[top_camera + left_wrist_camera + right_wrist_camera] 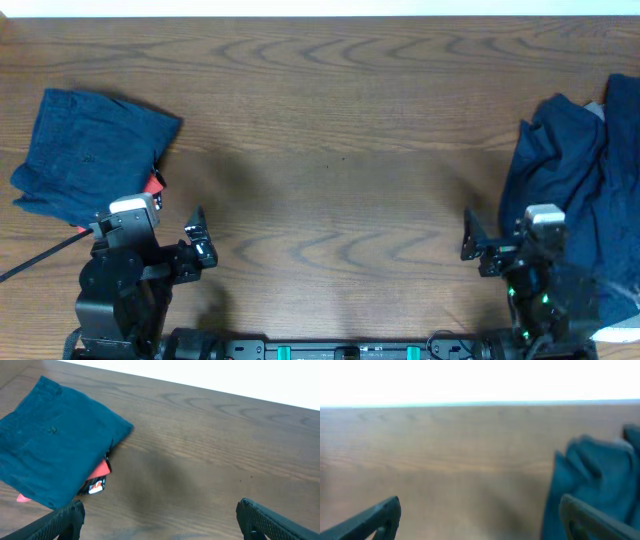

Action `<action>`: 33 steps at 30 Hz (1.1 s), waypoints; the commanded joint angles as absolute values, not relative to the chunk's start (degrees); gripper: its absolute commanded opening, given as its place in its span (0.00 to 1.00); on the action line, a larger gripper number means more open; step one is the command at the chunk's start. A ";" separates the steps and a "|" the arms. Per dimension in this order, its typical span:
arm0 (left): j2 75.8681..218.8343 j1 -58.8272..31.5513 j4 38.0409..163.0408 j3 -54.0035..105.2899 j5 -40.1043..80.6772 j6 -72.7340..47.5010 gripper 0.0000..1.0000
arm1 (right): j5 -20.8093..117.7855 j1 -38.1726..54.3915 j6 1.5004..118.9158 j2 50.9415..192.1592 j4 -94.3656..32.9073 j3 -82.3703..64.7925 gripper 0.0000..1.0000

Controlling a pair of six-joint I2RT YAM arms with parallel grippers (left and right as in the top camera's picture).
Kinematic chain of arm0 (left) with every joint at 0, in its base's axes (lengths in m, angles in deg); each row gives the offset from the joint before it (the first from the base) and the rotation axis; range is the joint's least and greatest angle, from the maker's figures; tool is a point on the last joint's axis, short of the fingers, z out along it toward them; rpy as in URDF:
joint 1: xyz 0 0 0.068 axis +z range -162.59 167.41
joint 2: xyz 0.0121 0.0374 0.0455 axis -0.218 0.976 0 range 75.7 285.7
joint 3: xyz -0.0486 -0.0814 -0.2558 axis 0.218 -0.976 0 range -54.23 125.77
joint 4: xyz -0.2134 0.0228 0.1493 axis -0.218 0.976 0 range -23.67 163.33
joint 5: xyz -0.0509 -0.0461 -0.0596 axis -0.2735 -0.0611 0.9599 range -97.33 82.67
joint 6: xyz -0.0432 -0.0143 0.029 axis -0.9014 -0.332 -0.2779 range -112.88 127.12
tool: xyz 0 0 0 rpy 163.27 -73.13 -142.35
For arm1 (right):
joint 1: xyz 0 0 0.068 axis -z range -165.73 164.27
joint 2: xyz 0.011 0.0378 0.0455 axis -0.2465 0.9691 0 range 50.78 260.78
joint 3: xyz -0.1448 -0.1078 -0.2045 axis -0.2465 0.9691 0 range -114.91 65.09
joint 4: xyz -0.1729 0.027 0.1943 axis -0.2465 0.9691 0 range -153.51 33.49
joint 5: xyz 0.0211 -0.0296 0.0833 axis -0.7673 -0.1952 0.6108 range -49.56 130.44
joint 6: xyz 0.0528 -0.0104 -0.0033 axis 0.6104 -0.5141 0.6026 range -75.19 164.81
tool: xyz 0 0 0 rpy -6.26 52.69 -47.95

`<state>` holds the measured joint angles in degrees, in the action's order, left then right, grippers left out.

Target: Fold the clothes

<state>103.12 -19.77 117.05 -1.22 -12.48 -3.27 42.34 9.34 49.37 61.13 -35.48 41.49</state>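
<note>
The crumpled heap [575,185] of dark navy cloth lay at the right edge of the bench [330,120], just beside the right end effector [472,240] on its outer side and a little ahead of it. Its long axis ran front to back along that edge. In the right wrist view the heap [592,475] filled the right of the picture while the right end effector [480,510] stood wide open and empty over bare wood. That arm was clearly the nearer one for a next grasp, probably at a loose hem. The folded garment [90,155] sat flat at the far left, ahead of and outward from the left end effector [200,238], which also stood open with nothing held. It was a soft, matte, roughly rectangular packet with a red tag [100,469] poking from under its near corner. The bench was smooth brown wood with visible grain, and its middle was well apart from both cloth piles.
</note>
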 commanded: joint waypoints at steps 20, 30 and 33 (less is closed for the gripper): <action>102.93 -19.79 116.90 -1.20 -13.40 -2.33 0.98 | 42.99 9.28 37.46 51.12 -59.44 64.77 0.99; 102.93 -19.79 116.90 -1.20 -13.40 -2.33 0.98 | 42.99 9.28 37.46 51.16 -59.44 64.77 0.99; 102.93 -19.79 116.90 -1.20 -13.40 -2.33 0.98 | 43.01 9.28 37.43 51.16 -59.44 64.77 0.99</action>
<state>103.12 -19.77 117.05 -1.24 -12.48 -3.27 42.42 9.02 38.24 51.47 -59.59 64.68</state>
